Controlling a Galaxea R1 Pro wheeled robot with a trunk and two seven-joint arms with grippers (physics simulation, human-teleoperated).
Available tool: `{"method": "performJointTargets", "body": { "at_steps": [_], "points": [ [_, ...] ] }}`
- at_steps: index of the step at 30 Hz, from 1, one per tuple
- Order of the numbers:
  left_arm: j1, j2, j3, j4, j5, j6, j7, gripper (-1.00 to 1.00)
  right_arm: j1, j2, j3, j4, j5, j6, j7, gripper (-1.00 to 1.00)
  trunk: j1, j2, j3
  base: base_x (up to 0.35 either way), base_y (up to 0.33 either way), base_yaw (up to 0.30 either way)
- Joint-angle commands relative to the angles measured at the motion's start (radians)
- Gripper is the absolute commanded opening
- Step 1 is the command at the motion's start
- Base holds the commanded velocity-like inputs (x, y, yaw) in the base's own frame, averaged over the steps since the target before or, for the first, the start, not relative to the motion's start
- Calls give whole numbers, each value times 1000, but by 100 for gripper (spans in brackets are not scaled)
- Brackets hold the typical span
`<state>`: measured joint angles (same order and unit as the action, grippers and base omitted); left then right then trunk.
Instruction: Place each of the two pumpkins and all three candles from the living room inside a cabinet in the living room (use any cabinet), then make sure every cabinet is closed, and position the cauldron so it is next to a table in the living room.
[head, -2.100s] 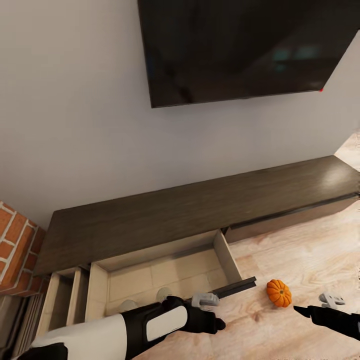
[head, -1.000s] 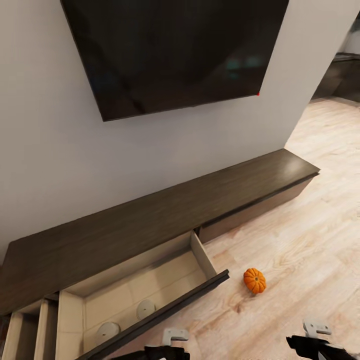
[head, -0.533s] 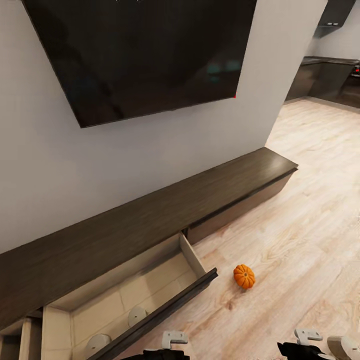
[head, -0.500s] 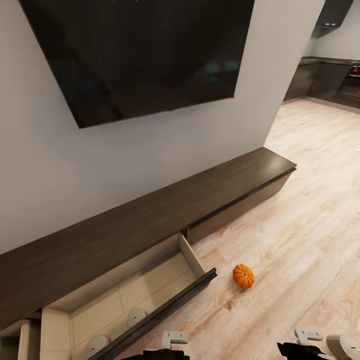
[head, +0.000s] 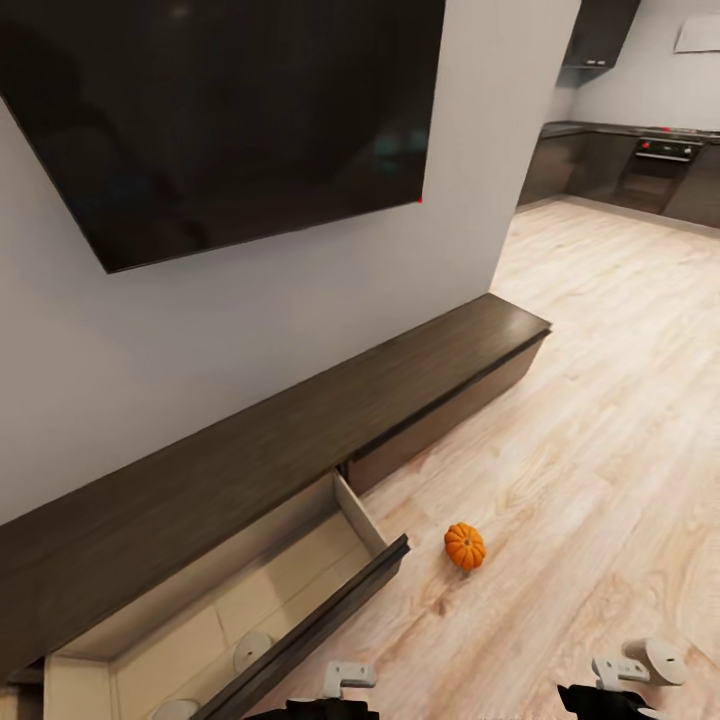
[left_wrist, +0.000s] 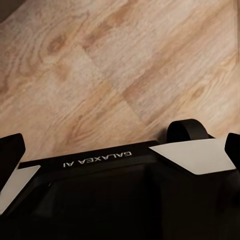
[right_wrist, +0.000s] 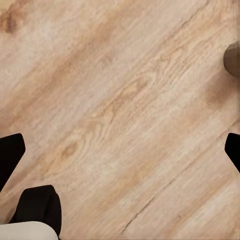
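Camera panned rightward; pumpkin (head: 464, 546) lies lower centre on floor (head: 600, 420) beside open cabinet (head: 300, 440) drawer (head: 300, 625). Both hands (left_wrist: 120, 150) (right_wrist: 120, 150) gape, holding nothing.

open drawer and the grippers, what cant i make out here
- Open drawer, head view: its near end runs off the picture's bottom edge; two candles peek past the drawer front.
- Left gripper and right gripper, wrist views: fingertips cut at the side edges, wide apart over bare floor.

Pumpkin (head: 464, 546) on floor (head: 600, 420) beside open cabinet (head: 300, 440)
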<state>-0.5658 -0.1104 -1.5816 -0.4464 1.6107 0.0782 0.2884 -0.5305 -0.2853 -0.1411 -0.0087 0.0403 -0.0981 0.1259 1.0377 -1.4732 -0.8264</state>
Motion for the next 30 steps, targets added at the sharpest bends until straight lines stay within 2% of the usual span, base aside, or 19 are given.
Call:
{"method": "performJointTargets", "body": {
  "at_steps": [1,30],
  "points": [
    [0,0,0,0,0,0,0,100,0,0,0,0,0,0,0,100,0,0,1,0,0,-209],
    [0,4,0,4,2,-8,0,100,1,-1,0,1,1,0,0,100,0,0,39,4,0,-209]
  ]
}}
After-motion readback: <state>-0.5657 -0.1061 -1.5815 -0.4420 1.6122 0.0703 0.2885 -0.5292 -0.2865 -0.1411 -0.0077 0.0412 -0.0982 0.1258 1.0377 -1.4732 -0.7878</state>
